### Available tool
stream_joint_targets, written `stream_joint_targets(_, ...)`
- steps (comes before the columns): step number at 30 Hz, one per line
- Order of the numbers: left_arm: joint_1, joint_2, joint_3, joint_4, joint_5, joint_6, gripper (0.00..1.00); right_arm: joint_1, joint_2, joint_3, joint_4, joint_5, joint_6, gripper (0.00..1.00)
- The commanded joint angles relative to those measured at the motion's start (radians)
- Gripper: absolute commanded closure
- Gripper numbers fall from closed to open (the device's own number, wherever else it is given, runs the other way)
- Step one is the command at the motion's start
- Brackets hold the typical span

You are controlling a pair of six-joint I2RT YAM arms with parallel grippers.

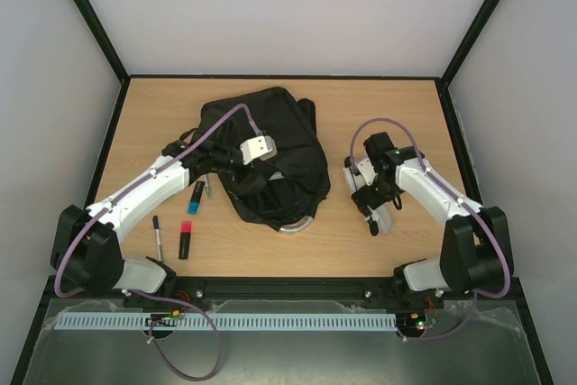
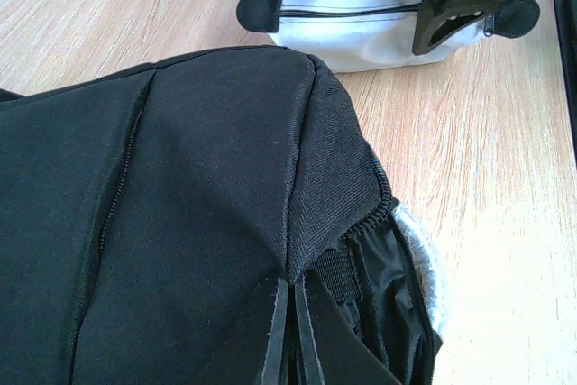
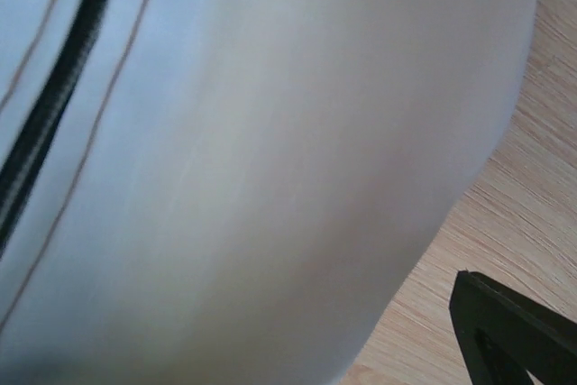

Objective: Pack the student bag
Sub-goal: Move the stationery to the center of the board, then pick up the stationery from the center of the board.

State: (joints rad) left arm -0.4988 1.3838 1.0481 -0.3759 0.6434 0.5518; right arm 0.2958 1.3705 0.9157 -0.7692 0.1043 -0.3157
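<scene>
The student bag (image 1: 270,155), a large black backpack, lies in the middle of the table with its silver-grey handle loop (image 1: 297,225) toward me. My left gripper (image 2: 293,293) is shut, pinching a fold of the bag's black fabric (image 2: 225,178) near the zip edge. To the right lies a white zip pouch (image 1: 387,215) with black ends. My right gripper (image 1: 371,203) hangs right over it, open. In the right wrist view the pouch (image 3: 252,160) fills the frame, and one finger (image 3: 514,340) stands clear of it over bare wood.
Left of the bag lie a blue-capped marker (image 1: 195,197), a red-capped highlighter (image 1: 185,239) and a thin pen (image 1: 158,236). Black frame walls bound the wooden table (image 1: 397,105). The left arm's cable arcs over the bag.
</scene>
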Motion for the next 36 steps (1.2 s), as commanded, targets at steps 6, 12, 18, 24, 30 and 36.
stream_joint_targets(6, 0.008, -0.004, 0.034, 0.052, 0.027, -0.005, 0.98, -0.015, 0.076, 0.059, 0.046, 0.0, 0.059, 0.04)
stream_joint_targets(12, 0.008, 0.005, 0.04, 0.047, 0.025, -0.008, 0.98, -0.014, 0.158, 0.071, 0.091, -0.005, 0.101, 0.13)
stream_joint_targets(18, 0.008, 0.026, 0.064, 0.041, 0.02, -0.003, 0.98, -0.014, 0.204, 0.065, 0.094, 0.019, 0.126, 0.2)
stream_joint_targets(24, 0.009, 0.036, 0.071, 0.042, 0.011, 0.015, 0.98, -0.014, 0.215, 0.048, 0.085, -0.019, 0.139, 0.3)
stream_joint_targets(30, 0.013, 0.047, 0.081, 0.033, 0.0, 0.03, 0.97, -0.014, 0.207, 0.087, 0.054, -0.054, 0.115, 0.49)
stream_joint_targets(36, 0.013, 0.049, 0.079, 0.032, -0.004, 0.034, 0.97, -0.014, 0.171, 0.107, 0.037, -0.091, 0.105, 0.61)
